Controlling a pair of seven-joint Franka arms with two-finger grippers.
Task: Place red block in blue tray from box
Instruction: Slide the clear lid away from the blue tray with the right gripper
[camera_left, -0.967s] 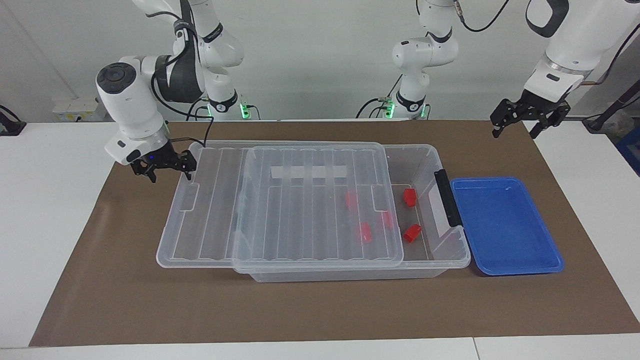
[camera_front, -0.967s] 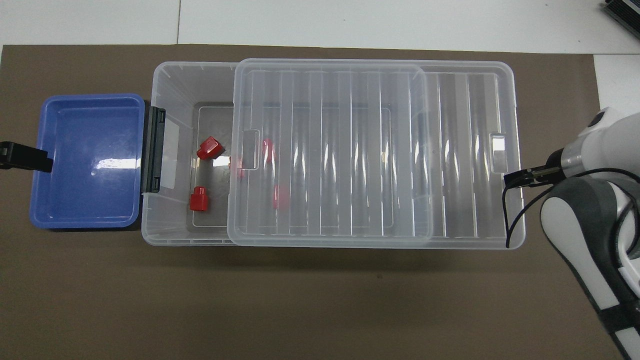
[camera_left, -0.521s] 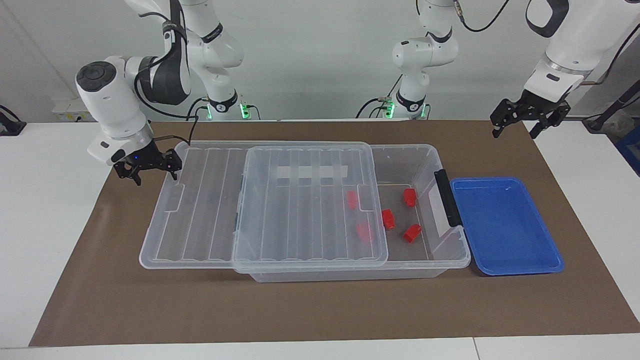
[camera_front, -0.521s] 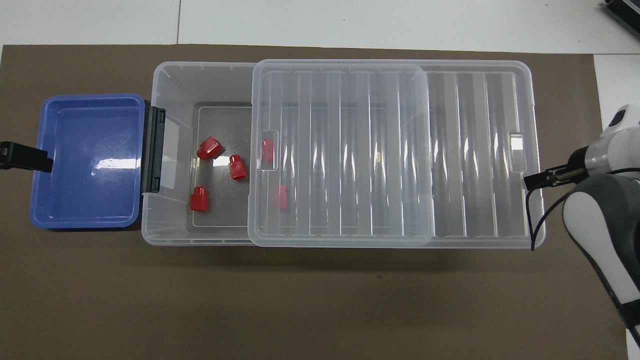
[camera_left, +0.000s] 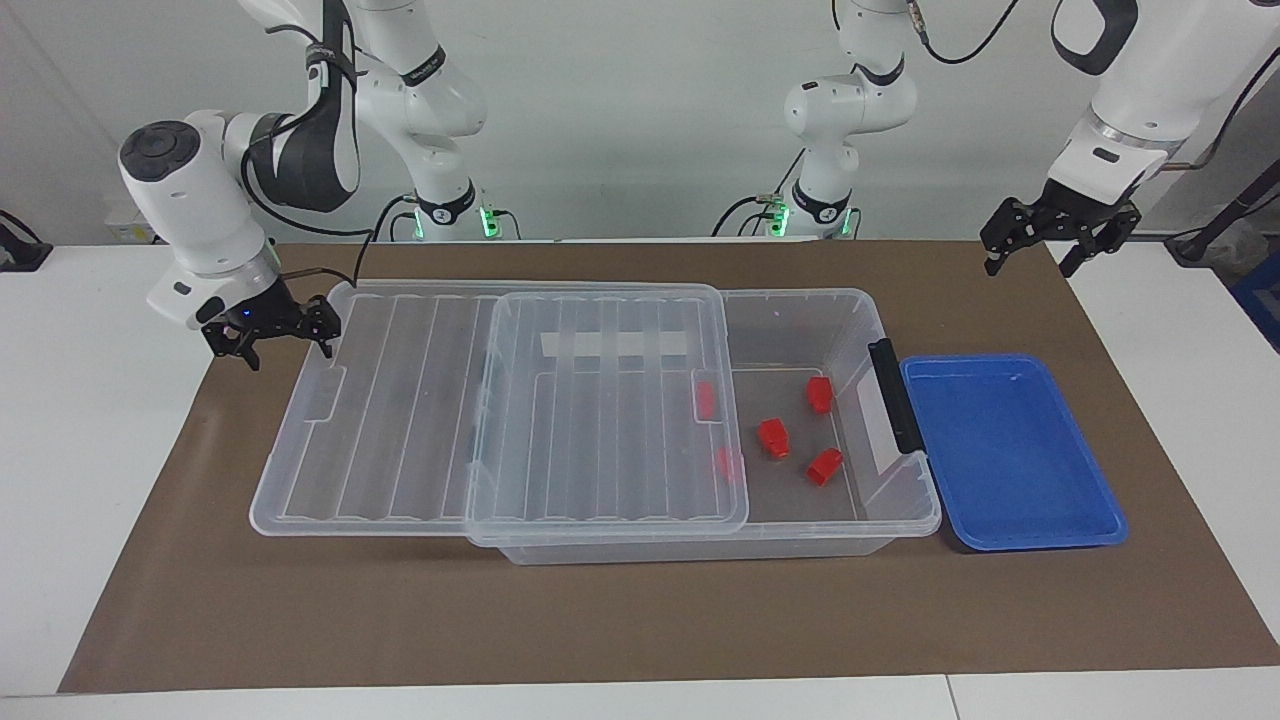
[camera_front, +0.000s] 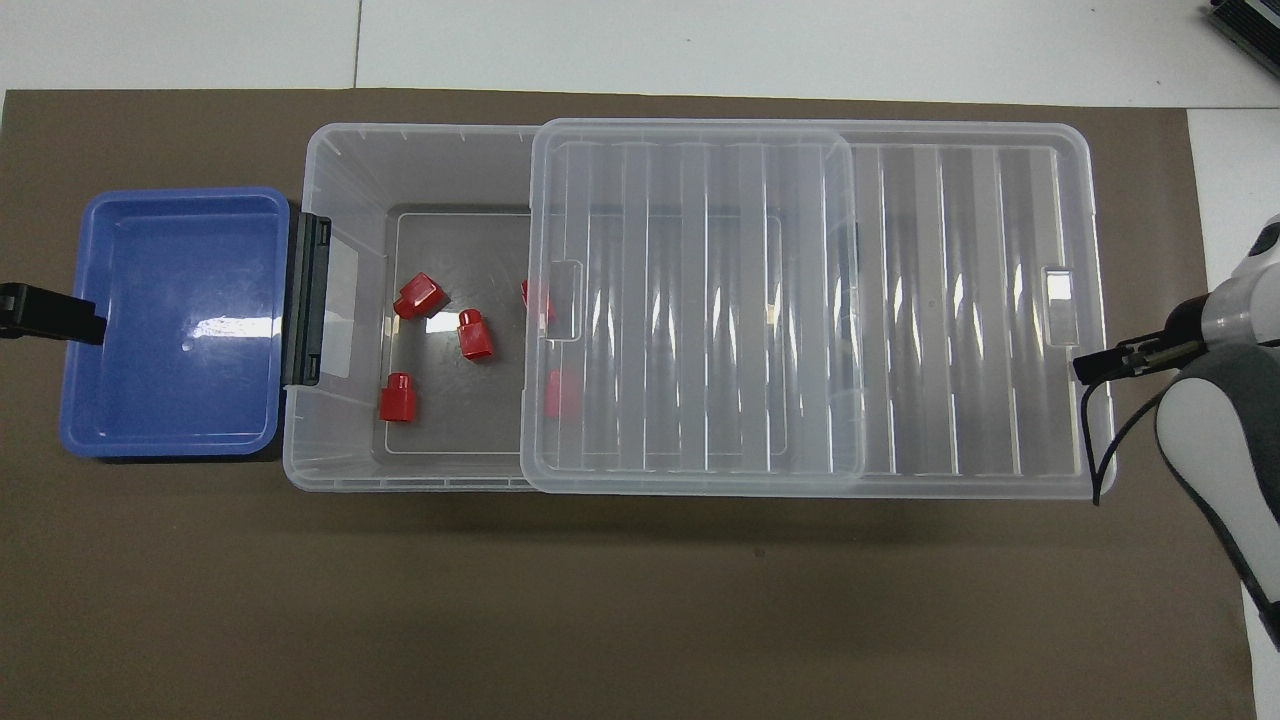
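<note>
The clear box lies along the mat with its ribbed lid slid partway off toward the right arm's end. Several red blocks lie inside: three uncovered, the rest under the lid's edge. The blue tray sits empty against the box's black handle. My right gripper is open, one finger at the lid's end rim. My left gripper waits open in the air over the tray's end of the mat.
A brown mat covers the table under everything. The lid's end overhangs the box toward the right arm's end. White table shows past the mat at both ends.
The right gripper has moved toward its end of the table and the lid has slid with it, uncovering a third red block. The left arm has not moved.
</note>
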